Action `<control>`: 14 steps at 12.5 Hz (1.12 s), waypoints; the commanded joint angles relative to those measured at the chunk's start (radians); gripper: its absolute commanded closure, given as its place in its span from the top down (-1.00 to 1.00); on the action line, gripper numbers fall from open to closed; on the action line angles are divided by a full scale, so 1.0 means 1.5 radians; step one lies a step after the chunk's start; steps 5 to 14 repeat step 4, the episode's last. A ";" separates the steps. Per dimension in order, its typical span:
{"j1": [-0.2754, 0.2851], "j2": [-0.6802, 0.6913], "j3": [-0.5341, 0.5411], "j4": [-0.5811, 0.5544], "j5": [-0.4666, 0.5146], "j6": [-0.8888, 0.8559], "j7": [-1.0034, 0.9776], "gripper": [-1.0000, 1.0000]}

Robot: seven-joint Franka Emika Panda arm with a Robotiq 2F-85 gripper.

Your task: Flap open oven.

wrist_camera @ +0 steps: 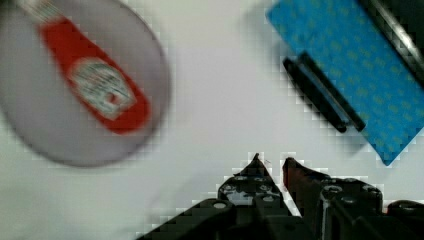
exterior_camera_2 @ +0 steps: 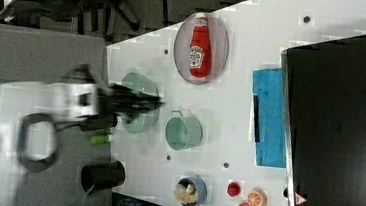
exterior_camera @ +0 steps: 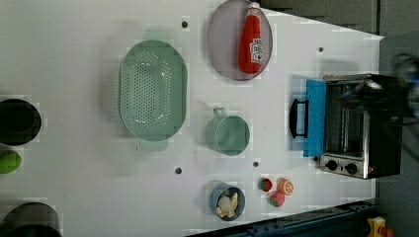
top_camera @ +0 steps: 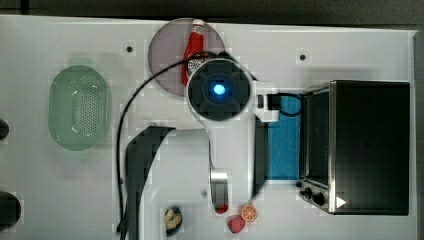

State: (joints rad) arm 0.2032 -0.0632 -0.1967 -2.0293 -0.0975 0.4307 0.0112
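- The boxy silver-framed toaster oven [exterior_camera: 358, 131] sat at the left view's right, its blue-tinted door [exterior_camera: 315, 117] already folded flat, exposing the cavity.
- The black gripper [wrist_camera: 272, 165] hung above bare table, fingers nearly together and holding nothing, apparently done with the door.

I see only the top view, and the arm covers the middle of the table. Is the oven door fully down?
Observer: Yes. In the left view the blue door lies open, its handle away from the oven.
Operator: Does the pincer hold the handle?
Observer: No. In the wrist view the pincer is apart from it and holds nothing.
Operator: What is under the arm?
Observer: A green cup, standing before the door.
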 commanded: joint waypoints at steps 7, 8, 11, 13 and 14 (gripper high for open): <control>-0.005 -0.075 -0.032 0.077 0.014 -0.185 0.064 -0.65; -0.005 -0.075 -0.032 0.077 0.014 -0.185 0.064 -0.65; -0.005 -0.075 -0.032 0.077 0.014 -0.185 0.064 -0.65; -0.005 -0.075 -0.032 0.077 0.014 -0.185 0.064 -0.65; -0.005 -0.075 -0.032 0.077 0.014 -0.185 0.064 -0.65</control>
